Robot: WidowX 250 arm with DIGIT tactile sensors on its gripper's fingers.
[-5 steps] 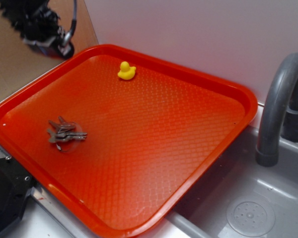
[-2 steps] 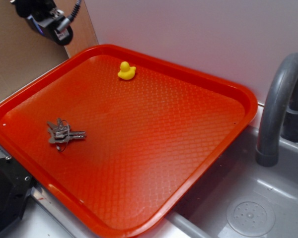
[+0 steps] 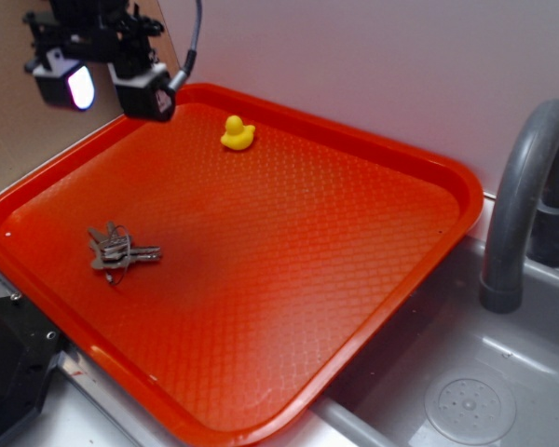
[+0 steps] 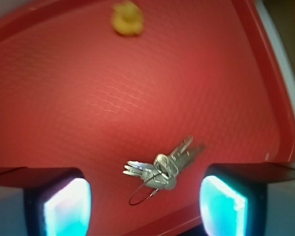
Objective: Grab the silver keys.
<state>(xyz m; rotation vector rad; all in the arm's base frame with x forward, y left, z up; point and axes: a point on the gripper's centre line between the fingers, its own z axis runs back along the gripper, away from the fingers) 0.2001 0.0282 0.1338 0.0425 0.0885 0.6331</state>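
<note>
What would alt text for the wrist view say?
A bunch of silver keys lies on a red tray, framed between the two fingers of the open claw. A blurred yellow duck sits at the far edge.

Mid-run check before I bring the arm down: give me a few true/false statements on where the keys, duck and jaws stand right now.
1. The silver keys lie flat on the red tray. True.
2. The gripper is shut on the keys. False: it hangs open above the tray's far left edge, holding nothing.
3. The yellow duck touches the keys. False: it sits apart from them, near the tray's back rim.
4. In the wrist view the keys show between the two jaws. True.
5. The keys are in the sink. False: they are on the tray.
</note>
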